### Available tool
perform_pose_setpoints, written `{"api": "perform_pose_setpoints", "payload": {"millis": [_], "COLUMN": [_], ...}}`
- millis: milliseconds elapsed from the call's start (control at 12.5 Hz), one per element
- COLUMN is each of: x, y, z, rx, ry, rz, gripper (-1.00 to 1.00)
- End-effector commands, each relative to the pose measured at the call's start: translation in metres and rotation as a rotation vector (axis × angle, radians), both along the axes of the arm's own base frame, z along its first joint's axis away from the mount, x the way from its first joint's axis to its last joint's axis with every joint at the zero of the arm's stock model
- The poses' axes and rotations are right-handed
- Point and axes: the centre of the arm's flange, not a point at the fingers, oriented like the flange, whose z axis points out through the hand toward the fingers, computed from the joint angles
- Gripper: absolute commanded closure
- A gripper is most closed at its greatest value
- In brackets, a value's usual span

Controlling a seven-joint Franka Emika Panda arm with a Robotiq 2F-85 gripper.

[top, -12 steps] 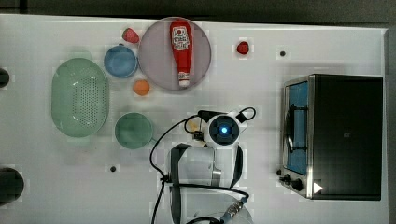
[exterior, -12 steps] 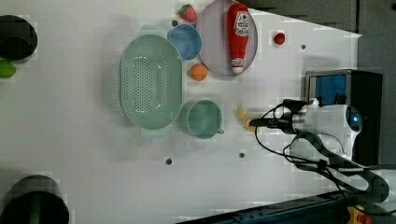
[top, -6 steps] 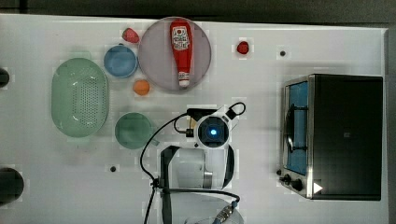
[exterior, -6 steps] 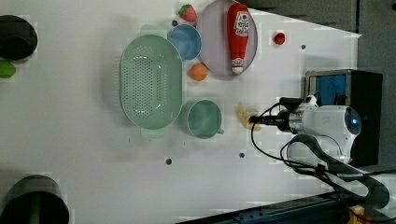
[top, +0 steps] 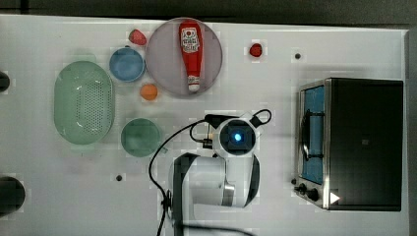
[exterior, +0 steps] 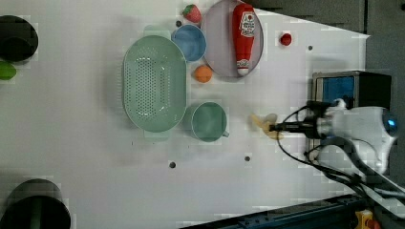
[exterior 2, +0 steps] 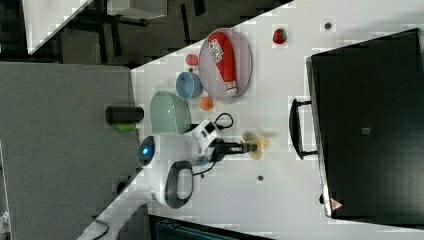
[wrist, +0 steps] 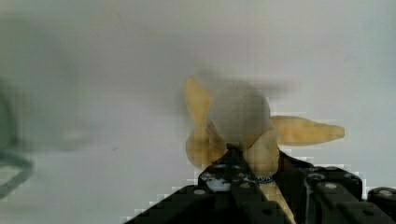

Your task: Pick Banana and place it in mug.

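Observation:
The banana [exterior: 261,121], a small pale yellow bunch, sits at the tips of my gripper [exterior: 274,127], to the left view's right of the mug [exterior: 208,121]. The wrist view has the banana [wrist: 299,130] fanned out just ahead of the gripper [wrist: 254,163], whose black fingers are shut on its base. The right view shows the banana [exterior 2: 252,142] at the gripper [exterior 2: 250,146] over the white table. The teal-green mug [top: 141,137] stands upright and empty. In the top view my wrist [top: 237,137] hides the banana.
A pale green colander [top: 83,102], a blue cup [top: 127,64] and an orange ball [top: 148,91] lie beyond the mug. A round plate [top: 162,64] holds a ketchup bottle [top: 191,49]. A toaster oven [top: 354,142] stands on the top view's right.
The fingers have closed from wide open onto the banana. The banana has shifted a little toward the left view's lower right together with the gripper.

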Motion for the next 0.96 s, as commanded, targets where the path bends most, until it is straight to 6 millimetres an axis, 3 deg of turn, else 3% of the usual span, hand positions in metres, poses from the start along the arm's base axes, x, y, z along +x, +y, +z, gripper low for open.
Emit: {"api": "perform_pose_setpoints", "payload": {"millis": [80,320,480,640,960], "x": [0.013,0.003,-0.011,-0.021,-0.029], "y": [-0.002,-0.007,-0.001,0.032,0.133], "z": [0.097,0.176,0.21,0.222,0.214], "rx": [-0.003,0.003,0.01,0.0,-0.074], "ry": [-0.113,-0.139,-0.102,-0.04,-0.027], "rz": [0.03,0.017,0.025,0.051,-0.025], "gripper": [0.46,0.46,0.46,0.46,0.46]}}
